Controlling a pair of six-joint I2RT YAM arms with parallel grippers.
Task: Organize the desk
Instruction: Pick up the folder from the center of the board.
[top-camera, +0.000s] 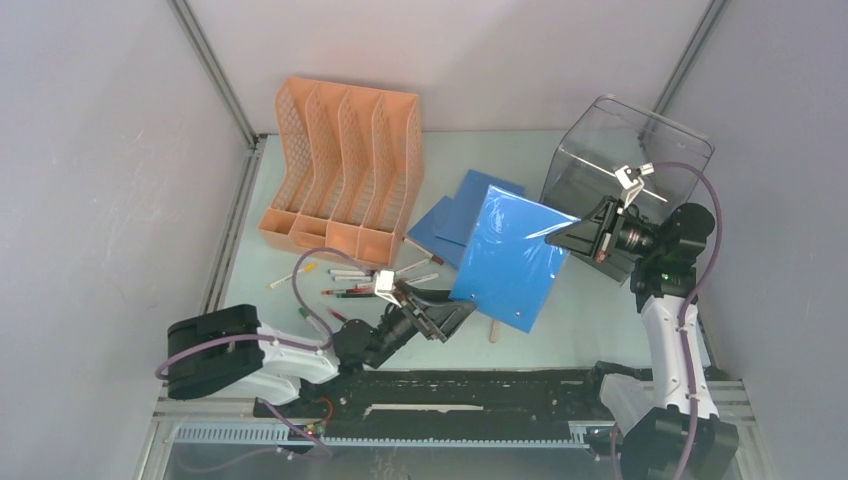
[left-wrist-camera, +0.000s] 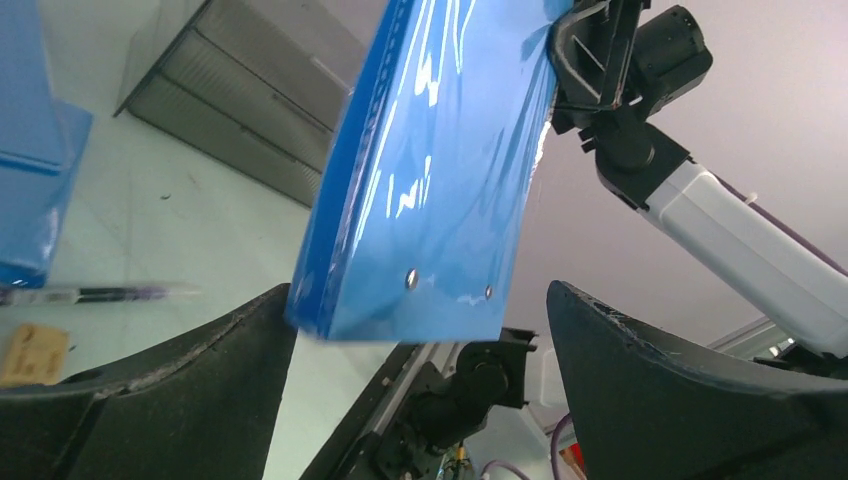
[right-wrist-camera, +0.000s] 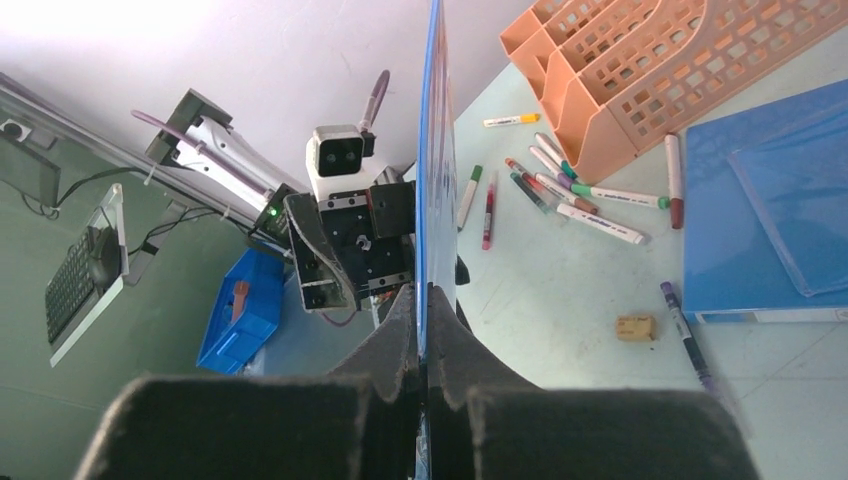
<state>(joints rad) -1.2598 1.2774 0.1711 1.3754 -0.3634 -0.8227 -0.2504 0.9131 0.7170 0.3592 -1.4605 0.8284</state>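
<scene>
your right tool (right-wrist-camera: 422, 300) pinches one edge of the blue folder (top-camera: 510, 260), held up off the table (top-camera: 600, 330). your left tool (top-camera: 452, 314) is spread wide near the folder's lower edge, with pens (top-camera: 345, 282) scattered just left of it.

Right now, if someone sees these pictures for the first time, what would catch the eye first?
A glossy blue folder is held up over the middle of the desk, its edge clamped in the shut jaws of the right arm. The open jaws of the left arm stand near its lower edge. Next comes the orange file rack at the far left, with markers scattered before it.
</scene>
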